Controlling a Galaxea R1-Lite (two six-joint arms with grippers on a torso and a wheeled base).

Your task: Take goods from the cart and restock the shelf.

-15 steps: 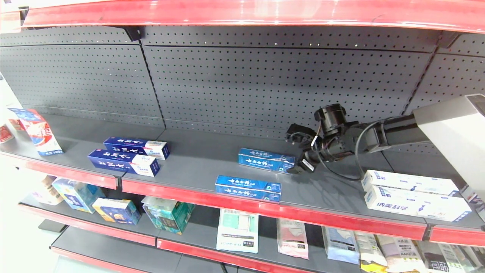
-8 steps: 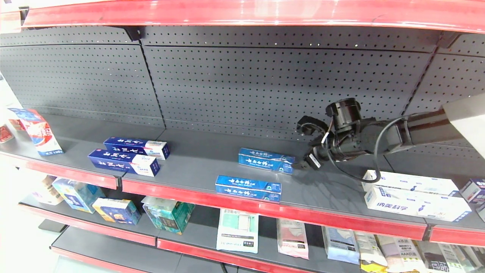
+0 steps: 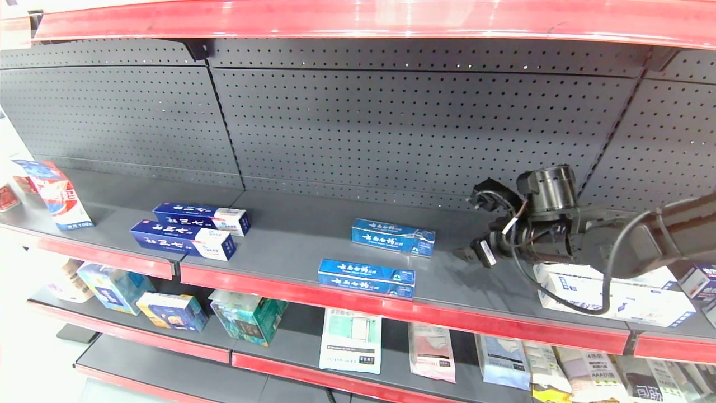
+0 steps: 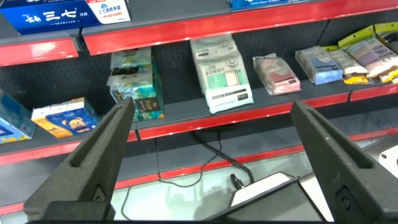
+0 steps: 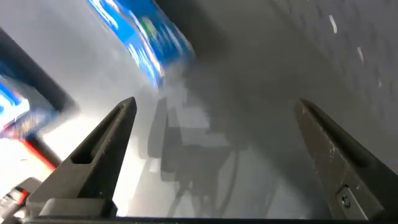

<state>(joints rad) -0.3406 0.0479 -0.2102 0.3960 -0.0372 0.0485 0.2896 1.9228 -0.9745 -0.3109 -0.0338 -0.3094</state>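
Note:
A blue toothpaste box (image 3: 393, 237) lies flat on the grey shelf (image 3: 296, 229), with a second blue box (image 3: 366, 277) in front of it at the red edge. My right gripper (image 3: 469, 253) hovers low over the shelf, a short way right of the rear blue box, open and holding nothing. From the right wrist, the same blue box (image 5: 140, 37) lies beyond the open right gripper (image 5: 214, 162). My left gripper (image 4: 211, 168) is open and empty, held low in front of the lower shelves.
Two dark blue boxes (image 3: 190, 229) and a carton (image 3: 53, 193) sit on the shelf's left part. White boxes (image 3: 615, 291) lie under my right arm. Lower shelves (image 4: 249, 115) hold packets and boxes. A pegboard wall (image 3: 391, 123) backs the shelf.
My right gripper has drawn back to the right and slightly toward the front, away from the rear blue box's end. That box has stayed in place on the shelf.

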